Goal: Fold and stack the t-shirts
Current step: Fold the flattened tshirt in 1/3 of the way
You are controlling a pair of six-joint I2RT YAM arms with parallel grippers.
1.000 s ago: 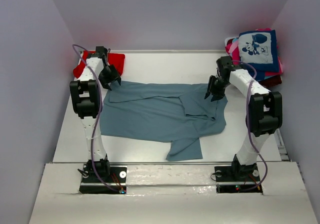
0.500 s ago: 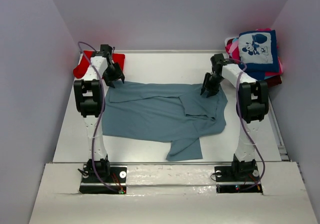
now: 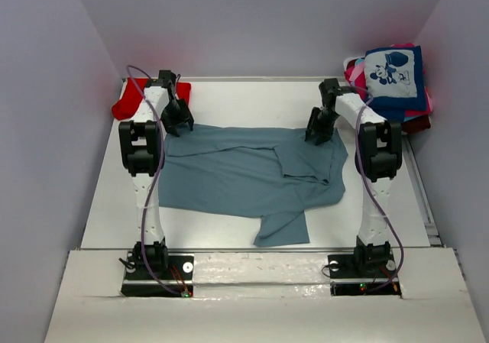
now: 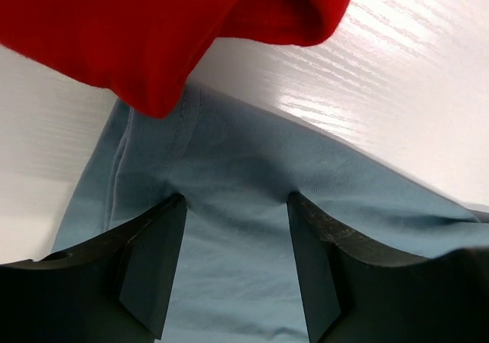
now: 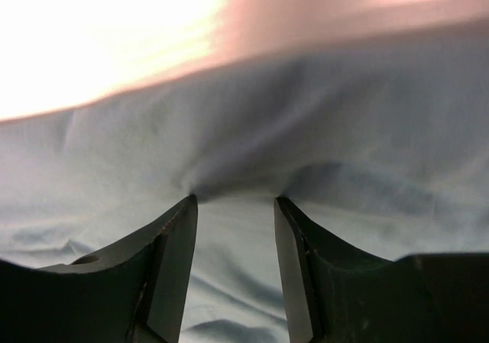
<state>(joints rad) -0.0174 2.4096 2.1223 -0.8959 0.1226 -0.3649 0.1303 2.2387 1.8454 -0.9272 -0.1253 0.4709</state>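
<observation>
A grey-blue t-shirt [image 3: 237,175] lies spread across the table, one sleeve folded in and another hanging toward the near edge. My left gripper [image 3: 177,123] stands at its far left corner. In the left wrist view that gripper [image 4: 235,199] is open, both fingertips [image 4: 172,205] pressing on the grey-blue cloth [image 4: 252,156]. My right gripper [image 3: 317,133] is at the shirt's far right edge. It is open too [image 5: 233,199], tips down on puckered cloth [image 5: 321,121]. A red t-shirt [image 3: 128,103] lies just beyond the left gripper, its edge [image 4: 145,30] overlapping the grey-blue one.
A pile of t-shirts sits in the far right corner, a navy one with a mouse print [image 3: 393,74] on top of pink [image 3: 354,71] and darker ones. Grey walls close in the table on three sides.
Both arms have shifted at the far edge of the grey-blue shirt. The left gripper moved slightly right, the right gripper left and farther back. The shirt has not moved.
</observation>
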